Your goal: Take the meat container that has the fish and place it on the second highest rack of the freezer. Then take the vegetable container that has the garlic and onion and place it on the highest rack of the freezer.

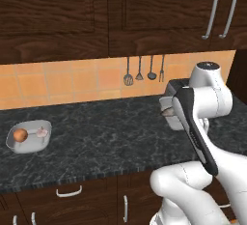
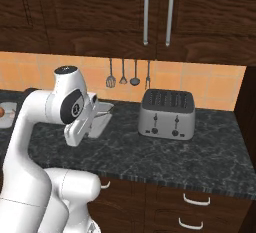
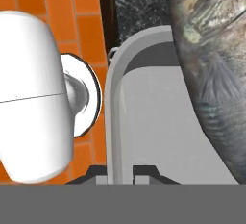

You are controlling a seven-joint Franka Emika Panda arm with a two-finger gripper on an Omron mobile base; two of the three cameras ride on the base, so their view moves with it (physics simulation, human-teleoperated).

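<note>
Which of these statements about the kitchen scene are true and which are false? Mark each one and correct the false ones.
1. The robot's gripper is shut on the rim of the boxy grey metal fish tray. True.
2. The round orange-brown onion lies in the fish tray. False: it sits in the shallow grey vegetable container with the pale garlic bulb.
3. A silver four-slot toaster stands on the dark marble counter. True.
4. The grey-brown fish lies loose on the counter. False: it is in its tray.

The white robot arm [image 1: 202, 122] hid most of the grey metal fish tray [image 1: 166, 109]; the scaly grey-brown fish [image 3: 211, 50] ran off the hand view's right edge.
</note>
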